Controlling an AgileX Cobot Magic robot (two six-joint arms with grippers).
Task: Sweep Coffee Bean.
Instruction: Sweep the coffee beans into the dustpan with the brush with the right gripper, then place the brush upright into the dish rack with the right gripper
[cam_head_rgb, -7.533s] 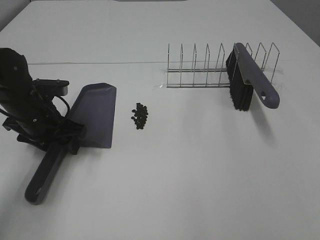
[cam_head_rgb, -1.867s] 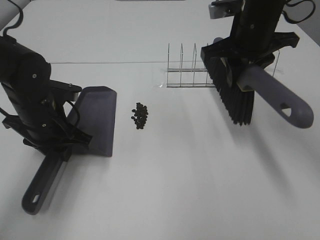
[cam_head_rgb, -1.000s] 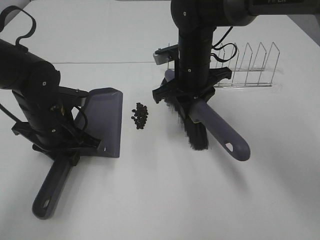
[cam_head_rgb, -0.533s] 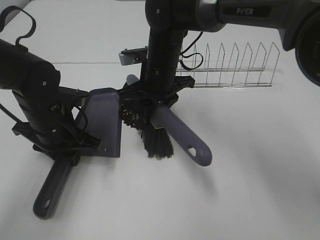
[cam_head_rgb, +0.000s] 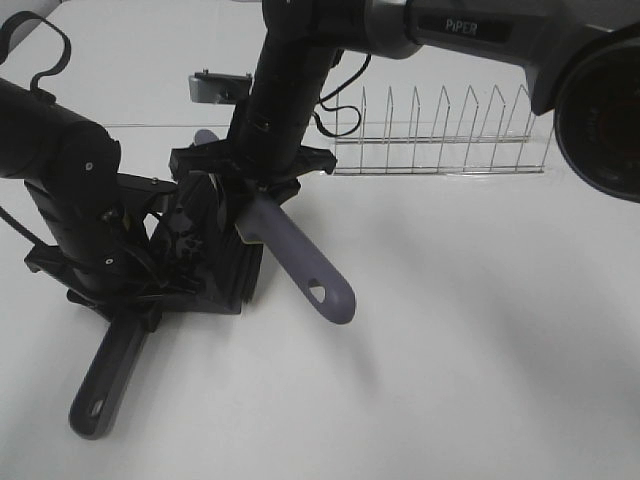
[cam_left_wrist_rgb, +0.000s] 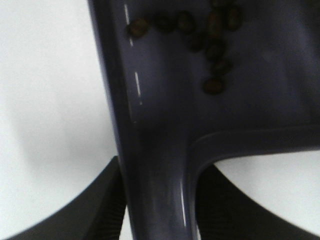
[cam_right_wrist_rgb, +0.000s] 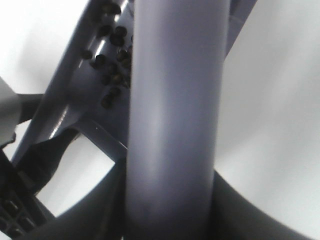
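Right gripper (cam_head_rgb: 258, 192), clamped on the brush (cam_head_rgb: 300, 270) handle, stands left of centre in the high view. The brush's long axis runs toward lower right, with its bristles against the dustpan (cam_head_rgb: 105, 372). Left gripper (cam_head_rgb: 128, 300), closed on the dustpan handle, sits lower left. The coffee bean (cam_left_wrist_rgb: 212, 47) cluster lies inside the pan near its rear wall, nearer the left gripper. Judgement: keep the pan level when lifting.

We see left end effector (cam_head_rgb: 128, 298) clamped, arm hunched low; right end effector (cam_head_rgb: 252, 192) clamped, arm stretched across toward it.
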